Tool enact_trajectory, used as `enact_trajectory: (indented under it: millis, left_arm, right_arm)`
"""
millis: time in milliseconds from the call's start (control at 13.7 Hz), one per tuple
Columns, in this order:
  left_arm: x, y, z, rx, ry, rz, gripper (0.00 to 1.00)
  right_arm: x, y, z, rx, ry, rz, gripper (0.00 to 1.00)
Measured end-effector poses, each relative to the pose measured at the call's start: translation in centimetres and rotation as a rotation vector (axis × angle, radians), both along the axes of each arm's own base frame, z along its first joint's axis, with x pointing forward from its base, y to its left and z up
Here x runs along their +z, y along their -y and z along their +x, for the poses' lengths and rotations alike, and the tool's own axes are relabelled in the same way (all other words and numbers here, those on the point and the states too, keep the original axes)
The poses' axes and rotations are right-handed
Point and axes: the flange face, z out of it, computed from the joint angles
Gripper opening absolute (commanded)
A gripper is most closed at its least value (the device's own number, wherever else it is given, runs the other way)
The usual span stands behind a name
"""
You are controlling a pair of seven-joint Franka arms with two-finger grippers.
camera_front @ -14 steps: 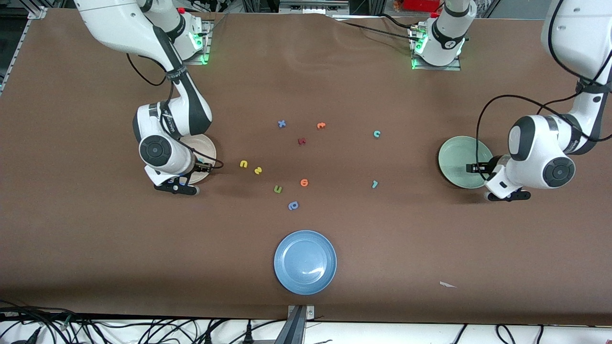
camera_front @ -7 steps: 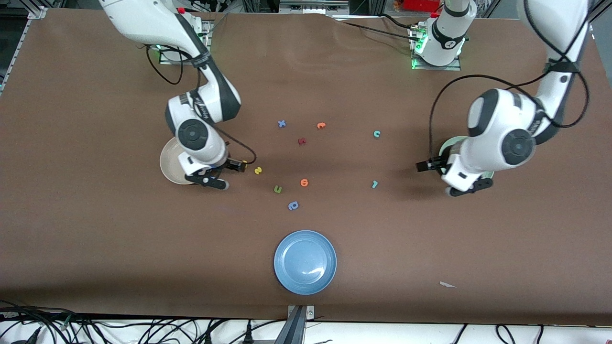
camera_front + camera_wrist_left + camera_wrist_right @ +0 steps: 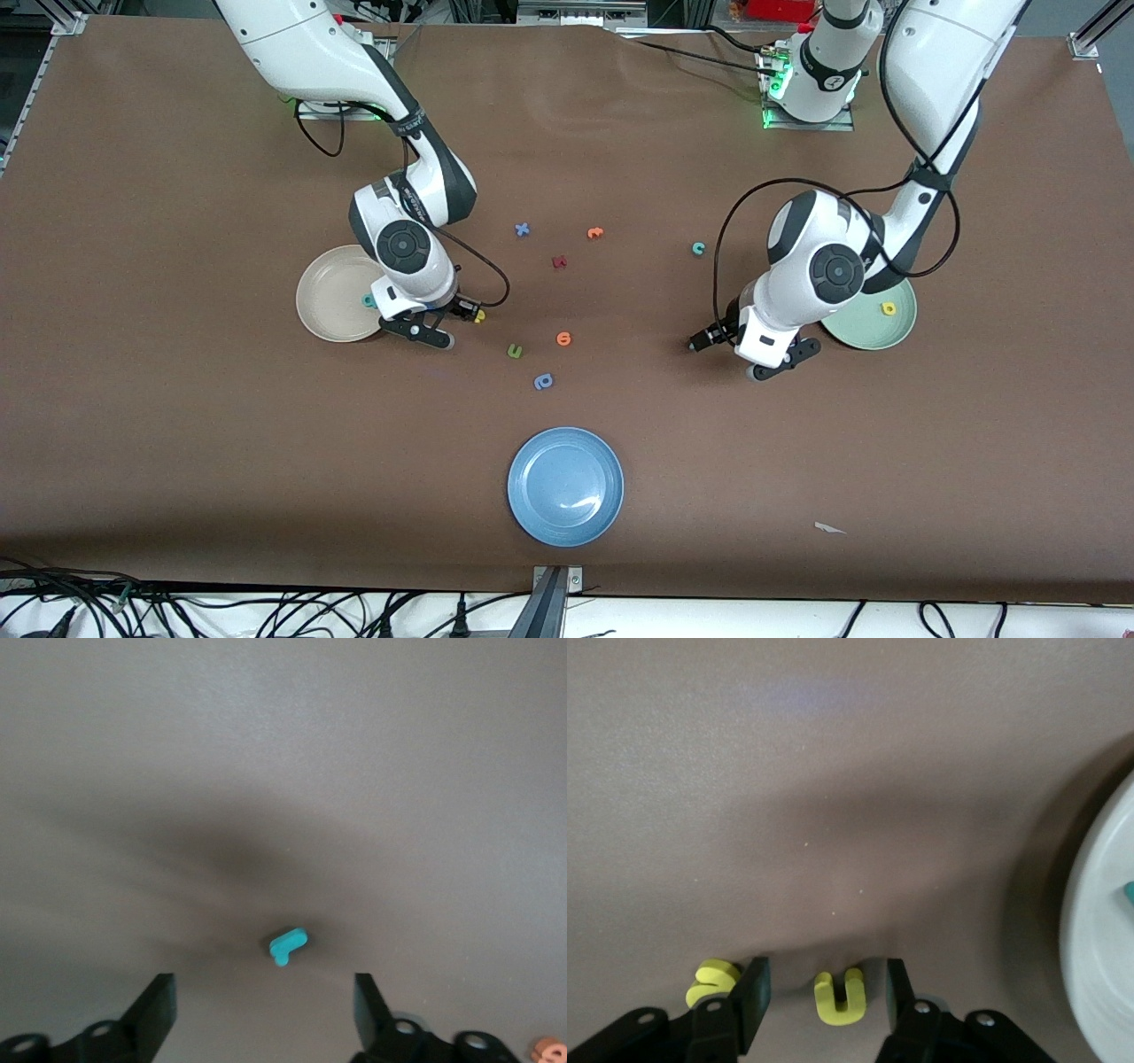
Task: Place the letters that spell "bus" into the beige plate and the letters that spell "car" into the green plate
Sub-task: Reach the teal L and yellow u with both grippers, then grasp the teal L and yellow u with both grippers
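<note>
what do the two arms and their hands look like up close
Both arms have glossy white shells with dark grey joint bands and round dark caps at the wrists. A loose black cable loops along each. The left hand and right hand are black, with flat fingers. Green lights glow at the bases.

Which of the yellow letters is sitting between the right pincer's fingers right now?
The yellow u. It lies on the table between the right pincer's open fingers; the yellow s sits just outside one finger, and the yellow a is in the green plate.
</note>
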Motion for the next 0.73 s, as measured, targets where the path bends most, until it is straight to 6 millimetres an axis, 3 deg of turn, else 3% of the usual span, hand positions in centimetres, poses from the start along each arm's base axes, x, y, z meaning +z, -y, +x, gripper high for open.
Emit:
enact_trajectory:
  millis: [439,586,732]
  left_arm:
    - [-3.1,1.4,0.7,-0.003,0.004,0.079,0.78]
    - [-3.8,2.5,0.3,0.004,-0.004,0.088,0.77]
    - [-4.4,3.6,-0.2,0.011,-0.015,0.091,0.75]
  right_arm:
    - [-0.2,-0.2,-0.2,-0.003,-0.001,-0.002,0.44]
    - [-0.3,-0.3,-0.2,-0.002,-0.001,-0.002,0.25]
    - [-0.1,-0.4,-0.3,0.000,0.001,0.000,0.13]
